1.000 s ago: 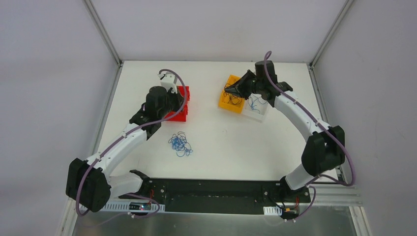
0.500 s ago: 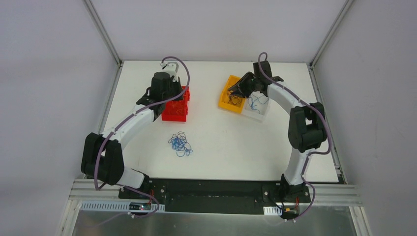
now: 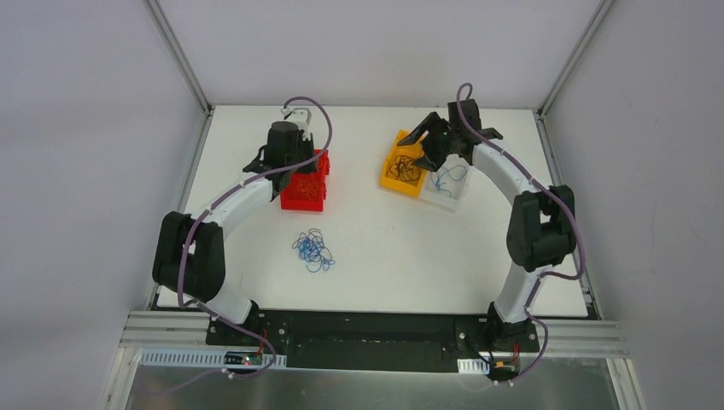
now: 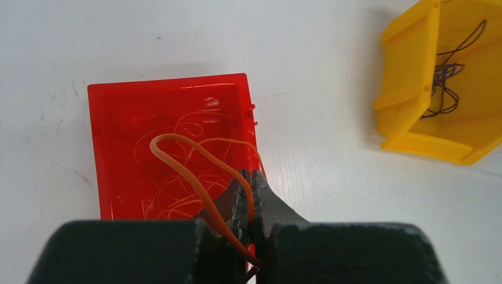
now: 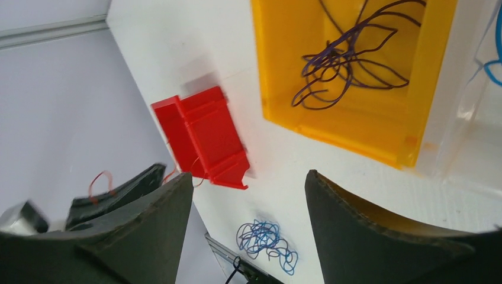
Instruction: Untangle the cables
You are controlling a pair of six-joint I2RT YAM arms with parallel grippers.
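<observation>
My left gripper (image 4: 251,175) is shut on a thin orange cable (image 4: 177,161) that loops up over the red bin (image 4: 106,148), where more orange strands lie. My right gripper (image 5: 248,180) is open with nothing between its fingers and hangs above the yellow bin (image 5: 278,71). Dark curly cables (image 5: 346,59) lie in that bin. A tangle of blue cables (image 3: 313,250) rests on the table between the arms, apart from both grippers; its blue strands (image 5: 266,242) also show in the right wrist view.
A clear bin (image 3: 451,192) holding blue strands stands right against the yellow bin (image 3: 391,175). The red bin (image 3: 305,186) sits at the back left. White walls and metal rails border the table (image 3: 401,248).
The right gripper has gone from shut to open above the yellow bin. The left arm has folded its elbow back, while its gripper stays shut above the red bin.
</observation>
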